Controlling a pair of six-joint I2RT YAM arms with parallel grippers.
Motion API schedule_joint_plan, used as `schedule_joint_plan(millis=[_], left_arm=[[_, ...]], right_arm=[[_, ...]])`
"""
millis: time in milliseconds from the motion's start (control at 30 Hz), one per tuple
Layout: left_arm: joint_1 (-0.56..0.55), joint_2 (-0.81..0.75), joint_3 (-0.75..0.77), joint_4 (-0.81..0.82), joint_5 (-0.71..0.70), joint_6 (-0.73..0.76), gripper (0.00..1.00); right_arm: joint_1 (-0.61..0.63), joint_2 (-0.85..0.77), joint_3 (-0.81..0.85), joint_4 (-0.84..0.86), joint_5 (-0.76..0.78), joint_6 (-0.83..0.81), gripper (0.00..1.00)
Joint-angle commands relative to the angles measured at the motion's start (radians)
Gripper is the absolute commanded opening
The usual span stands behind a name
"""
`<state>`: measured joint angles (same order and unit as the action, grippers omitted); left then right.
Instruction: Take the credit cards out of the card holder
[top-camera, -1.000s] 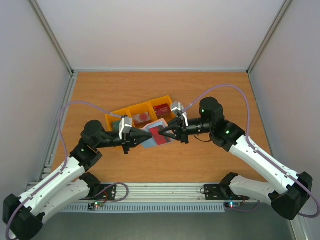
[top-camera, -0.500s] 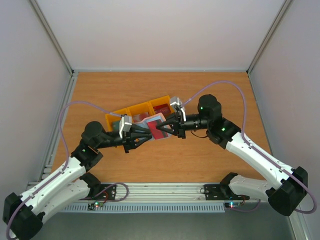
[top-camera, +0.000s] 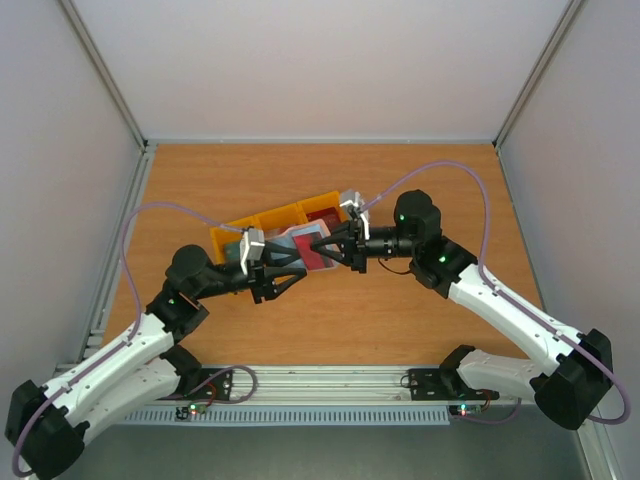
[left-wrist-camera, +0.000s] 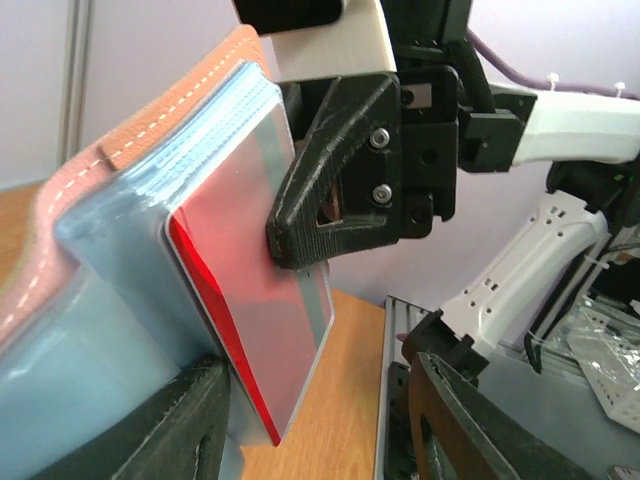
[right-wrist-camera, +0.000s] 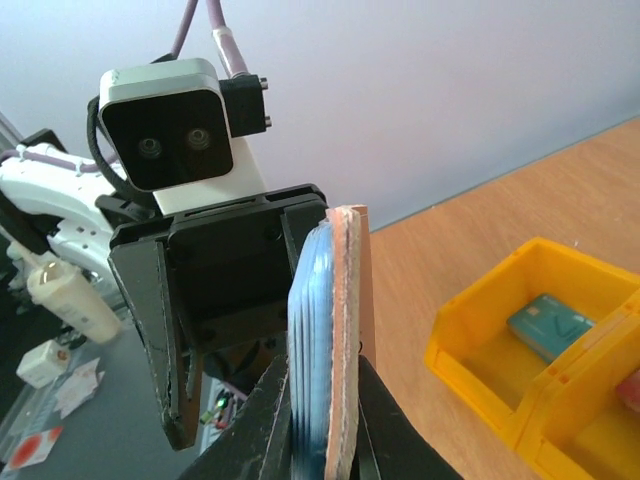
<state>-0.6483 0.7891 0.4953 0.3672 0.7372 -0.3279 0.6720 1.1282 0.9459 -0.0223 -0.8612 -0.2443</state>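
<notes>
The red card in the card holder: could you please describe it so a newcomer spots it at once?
Above the wooden table, by the yellow tray, the card holder is held up off the surface. The red card sticks out of its pale blue pocket, unlike the teal card lying in the tray.

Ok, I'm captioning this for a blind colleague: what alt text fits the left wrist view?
A card holder, brown outside and blue-grey inside, stands upright, clamped by the right tool, with a dark red card sticking out of its pocket. The left tool is open, its fingers spread along the bottom edge.
</notes>
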Motion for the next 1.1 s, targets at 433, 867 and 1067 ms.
schedule_joint_plan(millis=[433,867,1067], left_arm=[[0.046,-0.05,0.133,0.213,0.119,-0.31,0.37],[0.094,-0.048,0.169,0.097,0.034,-0.451,0.48],[0.107,-0.063,0.189,0.234,0.172,-0.435,0.47]], right_arm=[[0.024,0.044,0.013,0.348,-0.158,0.262,0.02],[0.086,0.036,0.064,0.25,-0.147,0.184,0.01],[0.086,0.018,0.092,0.087,-0.064,0.072,0.02]])
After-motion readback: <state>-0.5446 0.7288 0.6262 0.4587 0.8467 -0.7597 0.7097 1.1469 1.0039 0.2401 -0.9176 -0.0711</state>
